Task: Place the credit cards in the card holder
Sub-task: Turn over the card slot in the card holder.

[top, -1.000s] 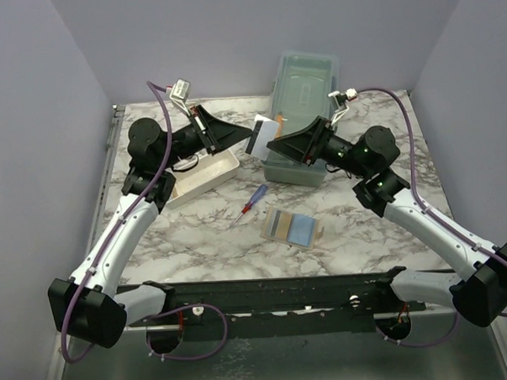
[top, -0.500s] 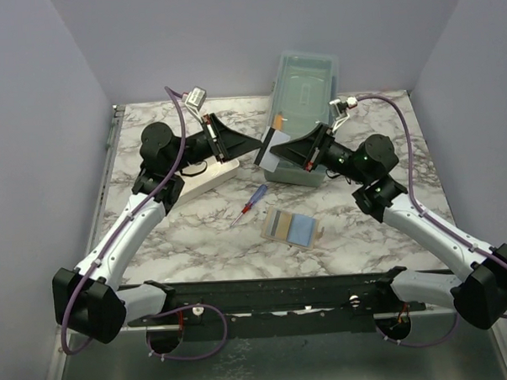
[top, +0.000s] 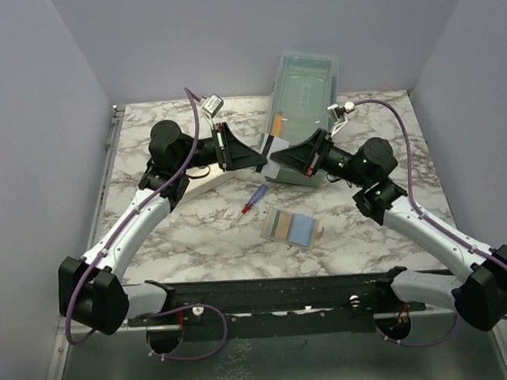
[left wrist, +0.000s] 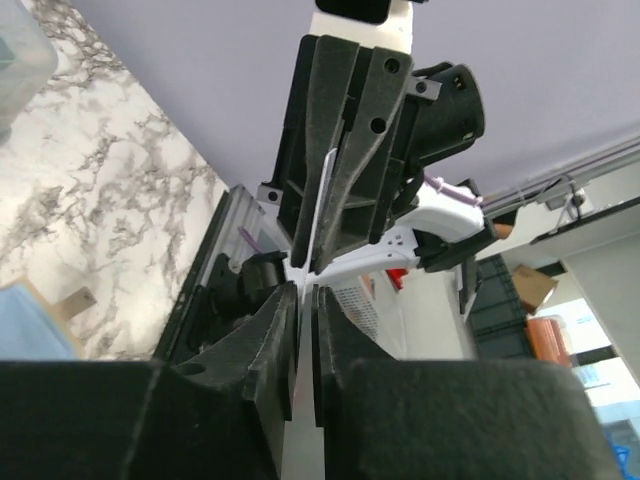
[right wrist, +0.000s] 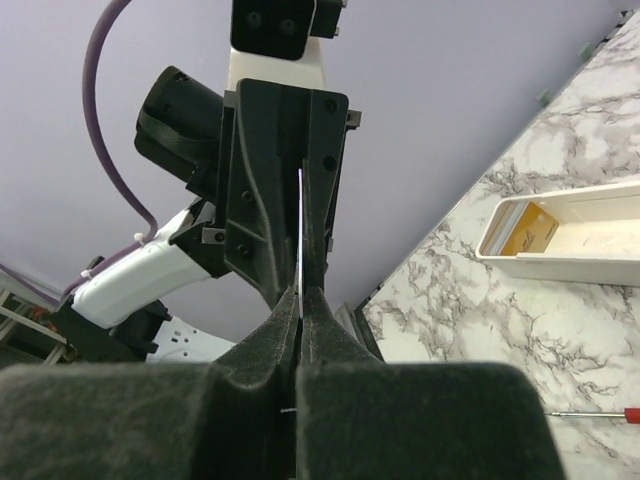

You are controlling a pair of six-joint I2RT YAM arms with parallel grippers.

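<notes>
My two grippers meet tip to tip in mid-air in front of the clear box. A thin white credit card (top: 269, 149) stands on edge between them. The right gripper (right wrist: 300, 295) is shut on the card (right wrist: 300, 230), pads pressed flat on both faces. The left gripper (left wrist: 305, 295) has its jaws a narrow gap apart around the card's (left wrist: 322, 195) other end. An orange-yellow card (right wrist: 525, 235) lies in the white tray (right wrist: 560, 265). The card holder (top: 293, 228) lies open on the marble, light blue lining up, below both grippers.
A red-and-blue-handled screwdriver (top: 250, 201) lies left of the card holder. The large translucent lidded box (top: 304, 95) stands at the back, right behind the grippers. The white tray (top: 211, 182) sits under the left arm. Grey walls close in on three sides.
The right gripper has shut on the white card. The left jaws have eased slightly apart. The left arm has swung rightward, and the meeting point has shifted a little lower and to the right.
</notes>
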